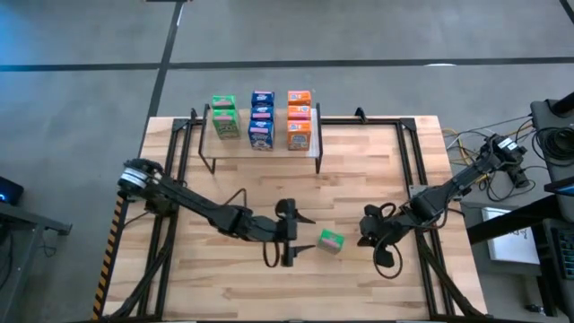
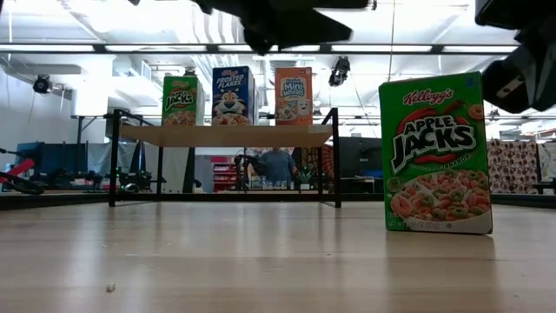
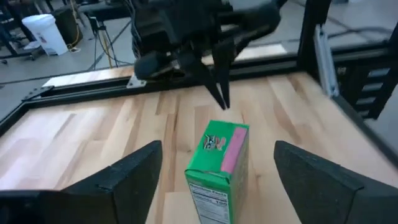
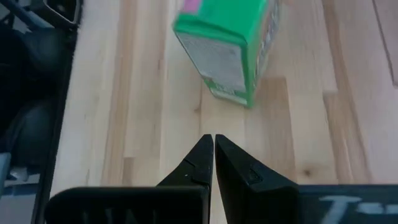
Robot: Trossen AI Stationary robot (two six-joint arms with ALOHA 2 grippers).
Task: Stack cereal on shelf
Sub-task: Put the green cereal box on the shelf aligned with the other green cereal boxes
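A green cardboard cereal box (image 1: pixel 331 240) is standing upright on the plank-wood tabletop (image 1: pixel 233 170), between both grippers. The left gripper (image 1: pixel 289 233) is spreading its fingers wide, gripping nothing; the right gripper (image 1: pixel 368 237) is pinching empty fingers together. Eight boxes—two green, three blue, three orange—are lining the shelf (image 1: pixel 269 153).

Bare tabletop (image 1: pixel 359 166) between shelf (image 1: pixel 260 154) and lone green box (image 1: pixel 331 240), flanked closely by both grippers.

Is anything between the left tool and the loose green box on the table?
Nothing visible. The left tool is open, with the green box standing upright on the table right ahead of its fingers. The shut right tool faces the box from the opposite side, apart from it.
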